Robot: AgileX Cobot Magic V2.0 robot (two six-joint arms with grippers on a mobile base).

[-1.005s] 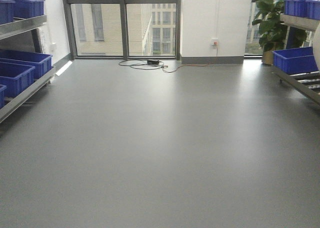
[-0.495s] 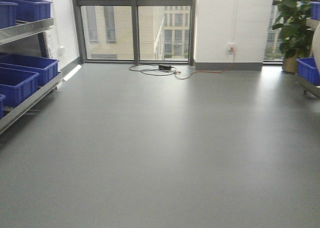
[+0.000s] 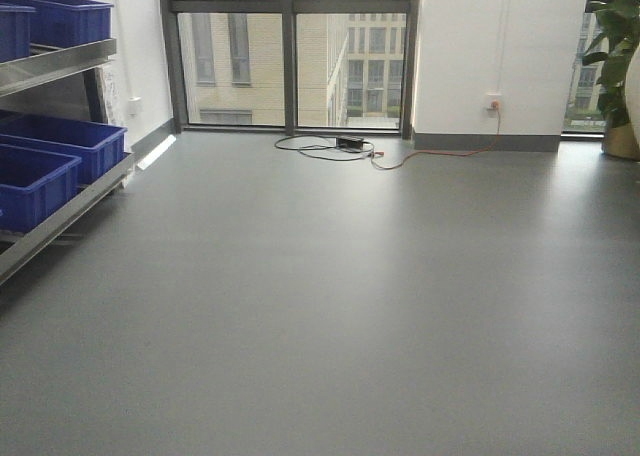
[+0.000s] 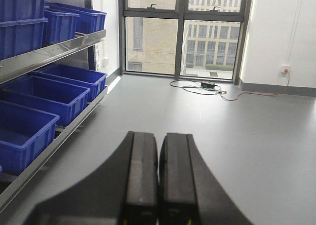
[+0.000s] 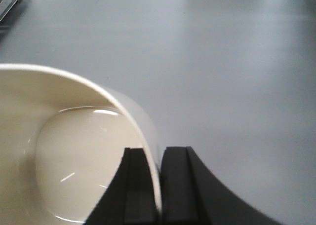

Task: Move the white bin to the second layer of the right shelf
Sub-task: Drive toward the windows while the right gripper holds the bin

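The white bin [image 5: 69, 156], a glossy cream tub, fills the lower left of the right wrist view and hangs above the grey floor. My right gripper [image 5: 157, 153] is shut on its wall, one finger inside the tub and one outside. In the left wrist view my left gripper [image 4: 159, 138] is shut with nothing between its black fingers [image 4: 142, 170]. It points over the floor towards the window. The right shelf second layer is out of view.
A steel rack [image 3: 60, 61] along the left wall carries blue crates [image 3: 40, 181], also seen as blue crates [image 4: 54, 94] in the left wrist view. A black cable [image 3: 335, 146] lies by the far window. A potted plant [image 3: 618, 66] stands at the far right.
The front view has swung left. The right-hand rack with blue crates has slid out of frame on the right, and the left rack and window have shifted right.
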